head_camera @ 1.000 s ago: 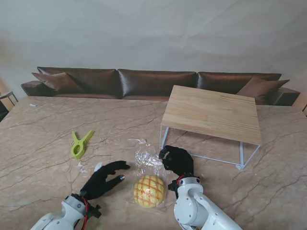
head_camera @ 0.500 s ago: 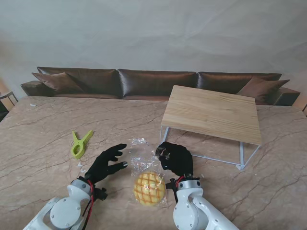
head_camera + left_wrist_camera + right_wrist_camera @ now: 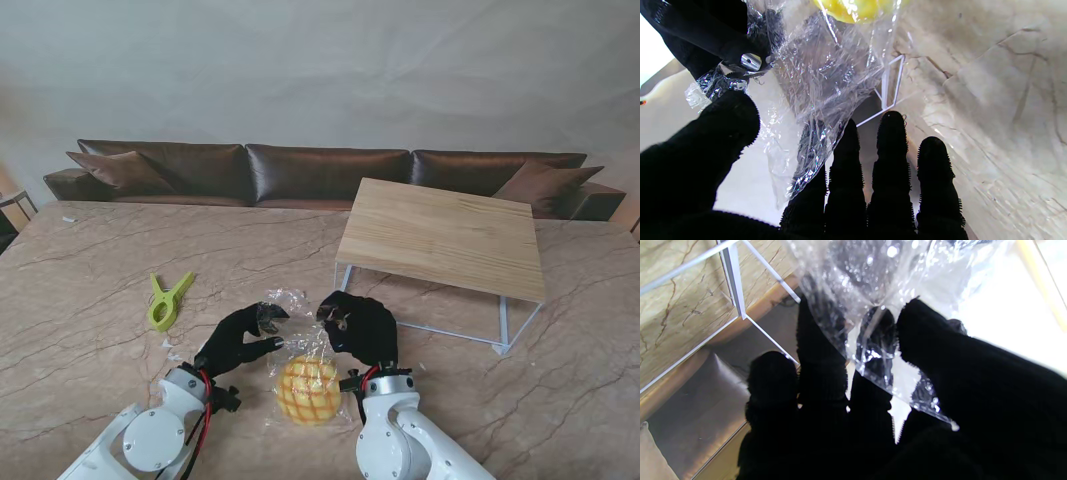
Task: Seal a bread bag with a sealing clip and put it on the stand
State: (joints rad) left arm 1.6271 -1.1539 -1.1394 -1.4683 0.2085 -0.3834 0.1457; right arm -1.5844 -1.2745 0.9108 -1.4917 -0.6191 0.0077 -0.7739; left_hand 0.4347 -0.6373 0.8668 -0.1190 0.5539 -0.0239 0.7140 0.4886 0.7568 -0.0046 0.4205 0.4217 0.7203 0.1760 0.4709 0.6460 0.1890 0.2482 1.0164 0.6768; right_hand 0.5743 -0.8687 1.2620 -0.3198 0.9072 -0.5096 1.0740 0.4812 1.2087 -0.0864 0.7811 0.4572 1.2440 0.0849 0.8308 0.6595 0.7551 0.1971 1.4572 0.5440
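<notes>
Film, thin and crinkled, is what both hands have to manage. The right hand is pinched shut on the loose neck of the clear plastic bread bag, thumb against fingers with the plastic caught between them in its wrist view. The left hand sits just beside it across the neck, thumb and forefinger closing around the film; whether it truly grips or only touches is hard to tell. The bag will handle light, limp and slippery, so the gathered neck is the place to hold, never the body. Inside, nearer to me than both hands, lies one round golden bun with a scored crust, soft and easy to crush, resting on the marble desk. The green plastic sealing clip lies well apart to the left hand's outer side. The wooden-topped stand on white legs, bare on top, is beyond the right hand.
</notes>
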